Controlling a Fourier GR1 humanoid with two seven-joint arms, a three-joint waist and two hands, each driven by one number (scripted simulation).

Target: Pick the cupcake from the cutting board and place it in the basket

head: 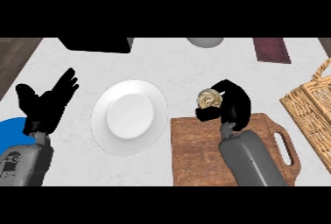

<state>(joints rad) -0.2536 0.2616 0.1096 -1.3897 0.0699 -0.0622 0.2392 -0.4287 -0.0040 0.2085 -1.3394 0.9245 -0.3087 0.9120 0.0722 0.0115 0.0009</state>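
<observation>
While the black left hand (pixel 48 105) rests open, fingers up, left of the round white plate (pixel 129 116) | black right hand (pixel 234 107) curled round the cream-swirled cupcake (pixel 209 98) at the far edge of the brown wooden cutting board (pixel 194 153) | step: pick, by the look of it | next: carry right, clearing the rim of the woven wicker basket (pixel 304 105)

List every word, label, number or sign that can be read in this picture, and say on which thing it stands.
No text can be read in this view.
The round white plate, the brown wooden cutting board, the woven wicker basket and the swirl-topped cupcake in the right hand bear no writing.
Small dark marks on the grey left forearm are too small to read.
</observation>
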